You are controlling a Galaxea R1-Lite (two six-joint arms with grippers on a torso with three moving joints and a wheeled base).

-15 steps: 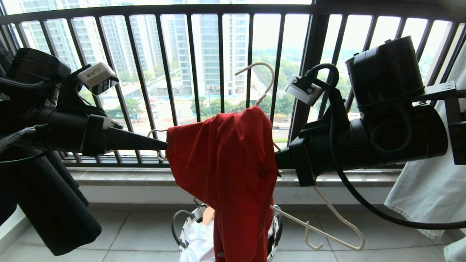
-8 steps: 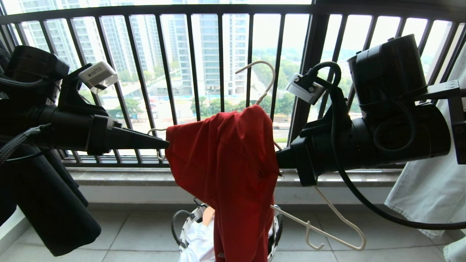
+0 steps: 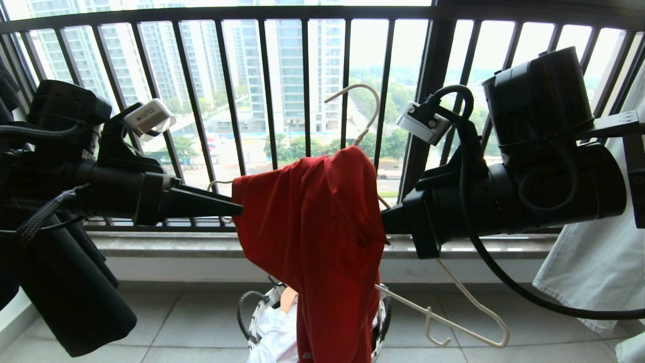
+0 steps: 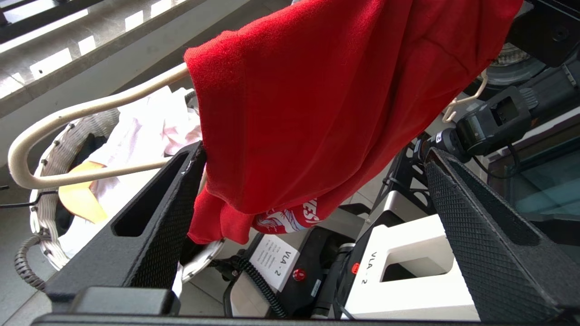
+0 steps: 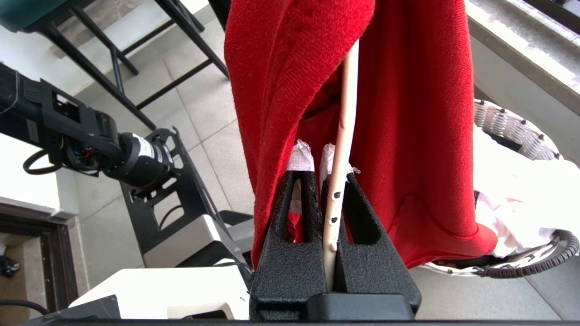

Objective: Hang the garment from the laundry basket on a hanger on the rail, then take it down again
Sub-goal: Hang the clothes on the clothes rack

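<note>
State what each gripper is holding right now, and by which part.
The right gripper is shut on the hanger, clamping its thin wire arm under the red garment. The left gripper is open at the garment's edge, holding nothing.

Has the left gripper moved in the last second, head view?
Yes. The left gripper has edged toward the garment, its wrist now further along the railing bars; jaws open either side of the shirt's edge.

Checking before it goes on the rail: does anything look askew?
Yes. The garment is bunched over one side of the hanger, whose other end sticks out bare. That bare end dangles below the right gripper.
</note>
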